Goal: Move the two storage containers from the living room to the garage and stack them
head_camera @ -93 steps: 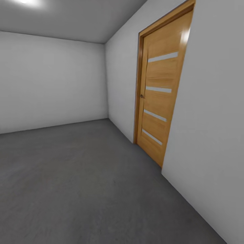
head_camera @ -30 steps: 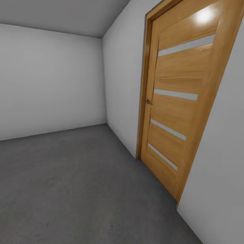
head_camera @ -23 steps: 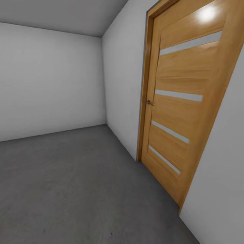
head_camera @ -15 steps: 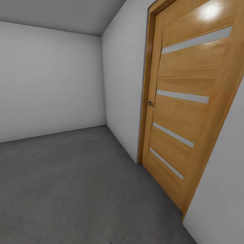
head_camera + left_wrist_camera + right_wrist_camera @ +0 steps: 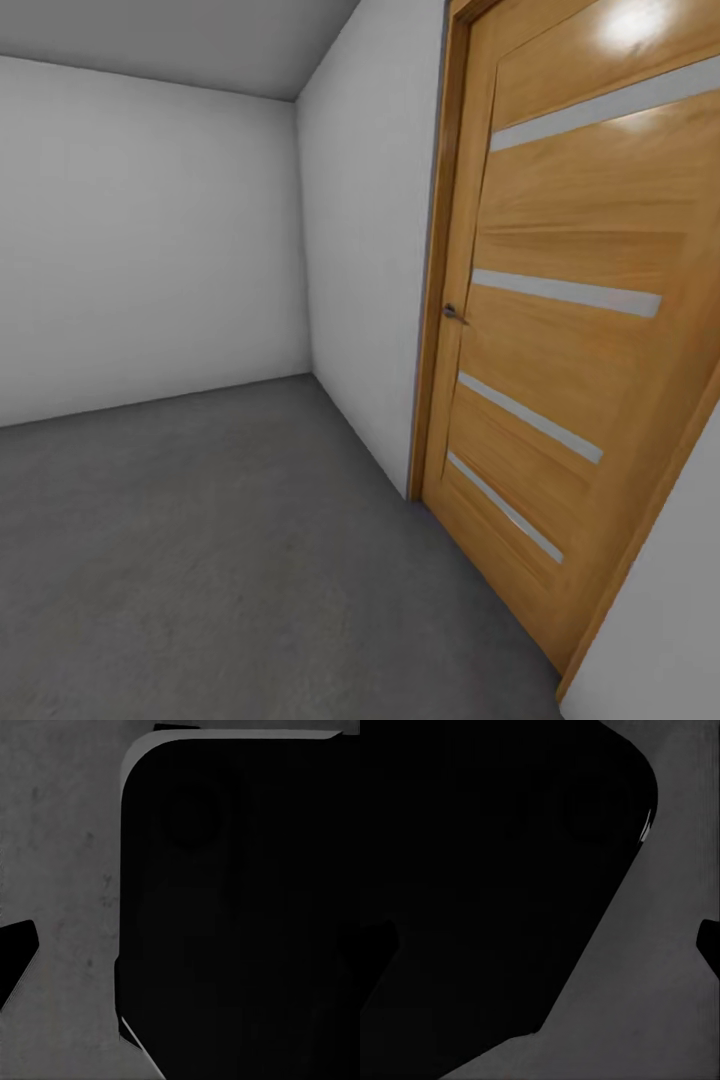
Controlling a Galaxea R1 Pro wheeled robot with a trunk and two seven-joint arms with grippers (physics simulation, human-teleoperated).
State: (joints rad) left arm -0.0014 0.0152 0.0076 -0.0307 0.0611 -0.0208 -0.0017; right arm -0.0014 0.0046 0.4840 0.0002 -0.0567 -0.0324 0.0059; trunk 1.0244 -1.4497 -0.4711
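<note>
Nearing wooden door (image 5: 570, 380), larger than before, grey floor (image 5: 200, 560)

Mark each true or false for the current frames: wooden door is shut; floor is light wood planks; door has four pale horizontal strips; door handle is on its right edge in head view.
1. The tan wooden door is shut. True.
2. The floor is light wood planks. False: it is dark grey mottled concrete.
3. The door has four pale horizontal strips. True.
4. The small metal door handle sits on the door's right edge in the head view. False: it is on the left edge, beside the frame.
</note>
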